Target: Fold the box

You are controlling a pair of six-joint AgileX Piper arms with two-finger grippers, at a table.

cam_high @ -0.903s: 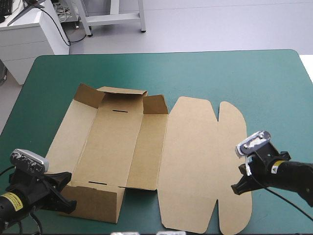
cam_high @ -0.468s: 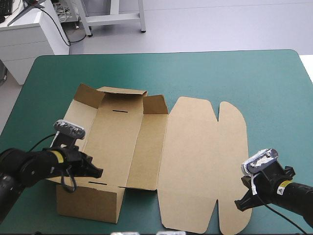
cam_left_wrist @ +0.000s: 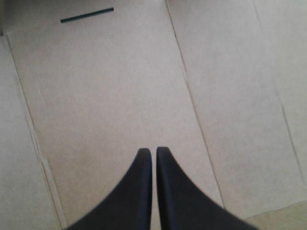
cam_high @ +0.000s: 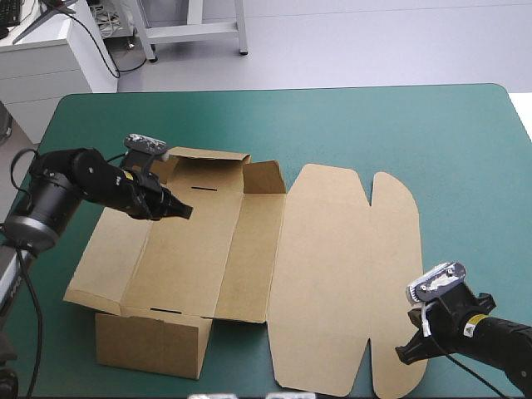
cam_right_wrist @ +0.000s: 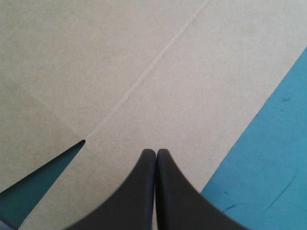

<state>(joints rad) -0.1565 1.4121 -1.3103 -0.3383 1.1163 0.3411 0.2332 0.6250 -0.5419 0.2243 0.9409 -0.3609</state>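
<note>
The brown box point(cam_high: 249, 258) lies partly formed on the teal-green table: near end wall folded down, far end flaps standing, left side panel sloping outward, lid point(cam_high: 349, 274) flat to the right. My left gripper point(cam_high: 181, 213) is shut and hovers over the box's floor near the far end, beside the far slot point(cam_high: 202, 189). In the left wrist view the left gripper point(cam_left_wrist: 153, 151) points along the floor panel point(cam_left_wrist: 110, 96) toward a slot point(cam_left_wrist: 87, 15). My right gripper point(cam_high: 404, 354) is shut over the lid's near right corner; the right wrist view shows that gripper point(cam_right_wrist: 156, 152) above the board point(cam_right_wrist: 120, 62) near its edge.
Bare teal-green cover point(cam_high: 374, 125) runs along the far side and the right of the table. A white cabinet point(cam_high: 41, 58) stands beyond the far left corner. In the right wrist view, teal-green cover point(cam_right_wrist: 268, 143) lies just beside the lid's edge.
My left arm has swung from the near left corner of the box, over the left panel, to the far end of the floor. The right gripper has drawn back toward the lid's near right corner.
</note>
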